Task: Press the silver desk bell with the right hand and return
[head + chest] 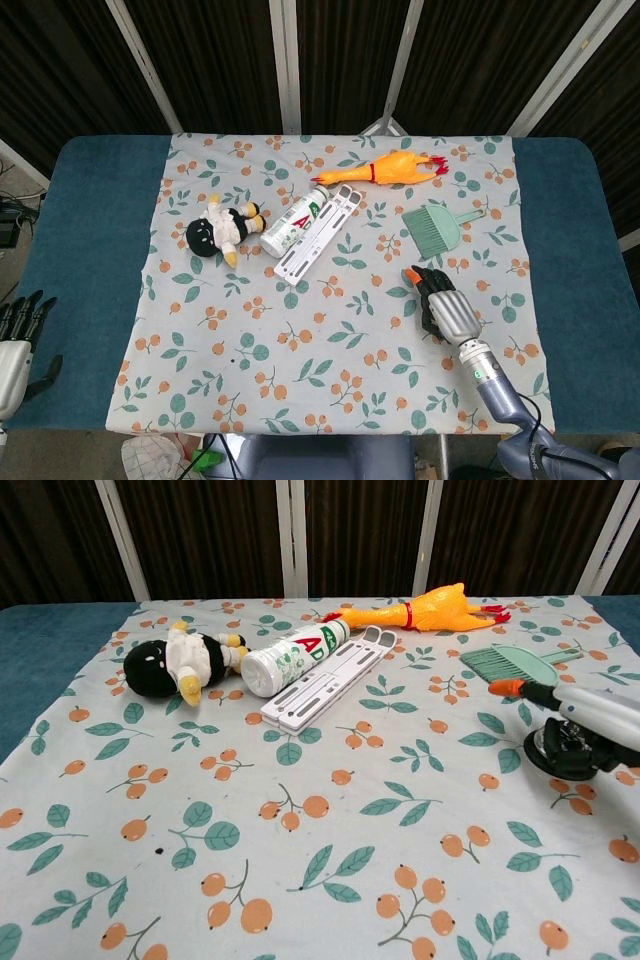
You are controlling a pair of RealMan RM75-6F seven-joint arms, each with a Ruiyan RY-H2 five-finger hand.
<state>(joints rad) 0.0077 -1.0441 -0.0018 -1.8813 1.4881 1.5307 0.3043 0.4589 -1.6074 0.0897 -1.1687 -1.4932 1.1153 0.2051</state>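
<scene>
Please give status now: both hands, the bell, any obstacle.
Right hand over silver desk bell, fingers extended, holding nothing. Left hand idle at table edge, fingers apart. Green dustpan brush lies just beyond bell, not blocking.

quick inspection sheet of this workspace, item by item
surface: blue table under a leaf-and-berry print cloth
job's things: silver desk bell near the cloth's right edge, mostly covered by the right hand
clutter: plush doll, white bottle, white folding stand, rubber chicken, green dustpan brush
hands: right hand over the bell, contact cannot be told; left hand at the table's left edge, holding nothing
cables: some at the far left, beyond the table
surroundings: dark slatted panels with pale struts
</scene>
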